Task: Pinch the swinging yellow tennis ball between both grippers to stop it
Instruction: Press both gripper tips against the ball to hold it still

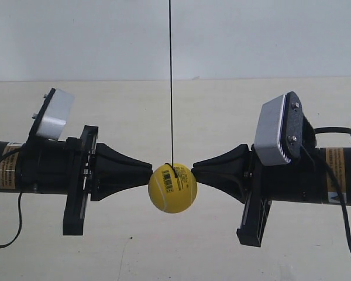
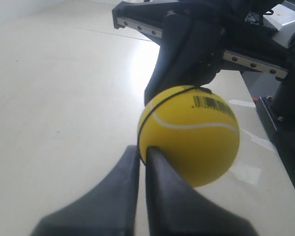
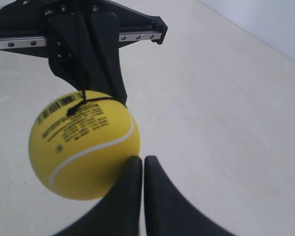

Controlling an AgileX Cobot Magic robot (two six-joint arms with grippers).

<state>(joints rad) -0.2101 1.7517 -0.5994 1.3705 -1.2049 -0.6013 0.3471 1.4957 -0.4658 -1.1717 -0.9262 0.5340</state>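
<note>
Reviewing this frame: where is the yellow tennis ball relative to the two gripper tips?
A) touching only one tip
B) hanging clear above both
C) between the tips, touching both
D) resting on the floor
C: the yellow tennis ball hangs on its string, with the shut left gripper and right gripper touching opposite sides.

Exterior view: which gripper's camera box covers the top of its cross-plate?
The gripper at the exterior view's right: its camera box overlaps the plate; the other box sits off to the side.

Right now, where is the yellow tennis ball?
In the exterior view the yellow tennis ball hangs centrally on a black string, pinched between the left gripper and right gripper.
</note>
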